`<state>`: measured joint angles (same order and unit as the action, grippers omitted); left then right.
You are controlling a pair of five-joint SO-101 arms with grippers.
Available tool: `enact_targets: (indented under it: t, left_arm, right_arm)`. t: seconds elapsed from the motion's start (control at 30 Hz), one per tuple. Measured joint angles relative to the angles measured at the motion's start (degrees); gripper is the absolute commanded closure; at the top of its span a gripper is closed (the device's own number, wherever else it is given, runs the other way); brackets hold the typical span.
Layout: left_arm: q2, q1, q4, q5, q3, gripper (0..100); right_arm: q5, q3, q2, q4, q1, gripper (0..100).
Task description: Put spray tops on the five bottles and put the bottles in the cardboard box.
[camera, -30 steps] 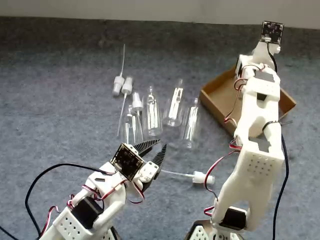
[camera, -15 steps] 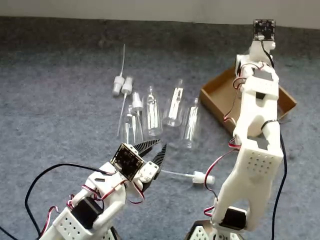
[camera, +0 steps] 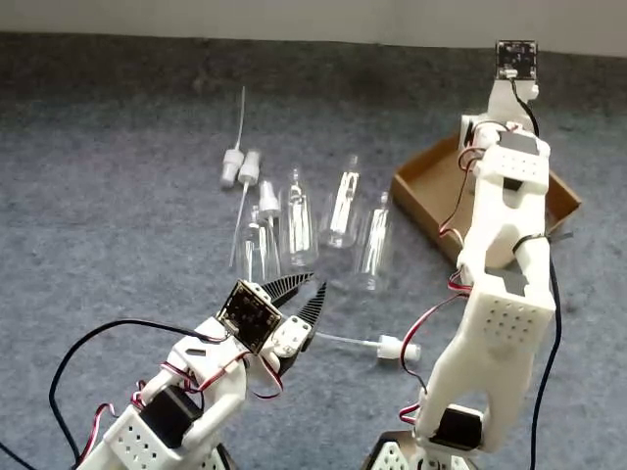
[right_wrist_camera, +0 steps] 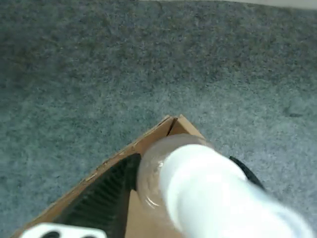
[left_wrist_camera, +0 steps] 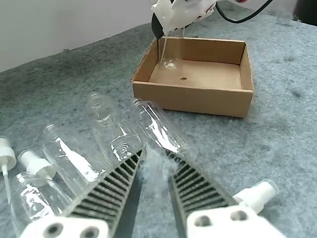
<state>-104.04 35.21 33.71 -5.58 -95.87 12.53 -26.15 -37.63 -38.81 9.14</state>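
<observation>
Right gripper point(right_wrist_camera: 178, 191) is opening around a capped bottle point(right_wrist_camera: 153, 173), hanging over a corner of the box point(left_wrist_camera: 198, 101) near the counter's right edge. Left gripper point(left_wrist_camera: 154, 163) sits open, just short of four bare bottles point(camera: 297, 230) mid-counter. They look like light, slick, easily squashed clear plastic, so I'd grab mid-body, gently, not by the spray top point(right_wrist_camera: 213, 198).

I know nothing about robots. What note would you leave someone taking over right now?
Left gripper: open, empty, by the lying bottles.
Right gripper: opening around a clear plastic bottle with a white spray top, over the brown cardboard box.
Done: one bottle capped, being released.
Left: four clear bottles lie on the grey carpet, loose white spray tops nearby; cap and box them.
</observation>
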Motion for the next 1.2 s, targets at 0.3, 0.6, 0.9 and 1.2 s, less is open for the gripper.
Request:
enact_targets:
  t: [0.3,0.6,0.9,1.2]
  left_arm:
    - [0.00,0.00,0.00,0.00,0.00,99]
    - [0.00,0.00,0.00,0.00,0.00,99]
    - [0.00,0.00,0.00,0.00,0.00,99]
    - [0.00,0.00,0.00,0.00,0.00,99]
  right_arm:
    - [0.00,-0.44,0.09,-2.29,-0.09,78.4]
    - [0.00,-0.44,0.09,-2.46,-0.09,78.4]
    - [0.09,-0.44,-0.09,-0.53,0.26,70.6]
    - [0.18,-0.18,-0.26,-0.53,1.05,68.0]
